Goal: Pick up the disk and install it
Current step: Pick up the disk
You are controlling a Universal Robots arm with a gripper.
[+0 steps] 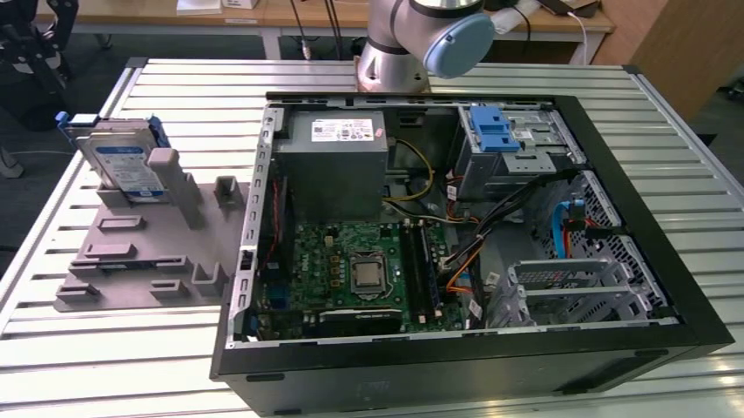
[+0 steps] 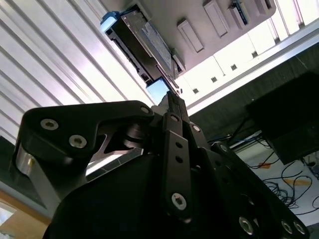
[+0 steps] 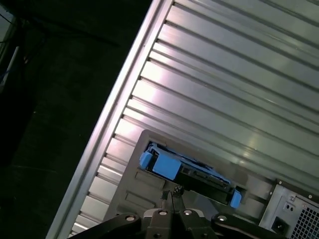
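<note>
Gripper (image 3: 171, 193): fingertips are seen pressed together in the first wrist view, clenched on nothing.

Disk (image 3: 192, 172): it is seen ahead of the gripper, past the fingertips and apart from them. It is clipped in its blue carrier and stood on edge in a slot of a grey fixture plate (image 3: 130, 185). In the exterior view the label side of the disk (image 1: 122, 161) is turned towards the camera.

Surface: the bench (image 3: 224, 74) is made of ribbed, pale metal slats, and bright glare is noted on them in both wrist views. The fixture plate is laid flat on the slats, directly ahead of the gripper. An open computer case (image 1: 465, 218) is laid on its side on the same bench, beside the plate and beyond the disk from the gripper. A motherboard, a power supply and a drive cage with a blue clip (image 1: 494, 131) are exposed inside it.

Room: a dark floor (image 3: 50, 99) is seen past the bench edge. Loose cables (image 2: 279, 172) are noted on it in the second wrist view. Wooden tables (image 1: 152, 10) are seen behind the arm's base (image 1: 395, 65).
</note>
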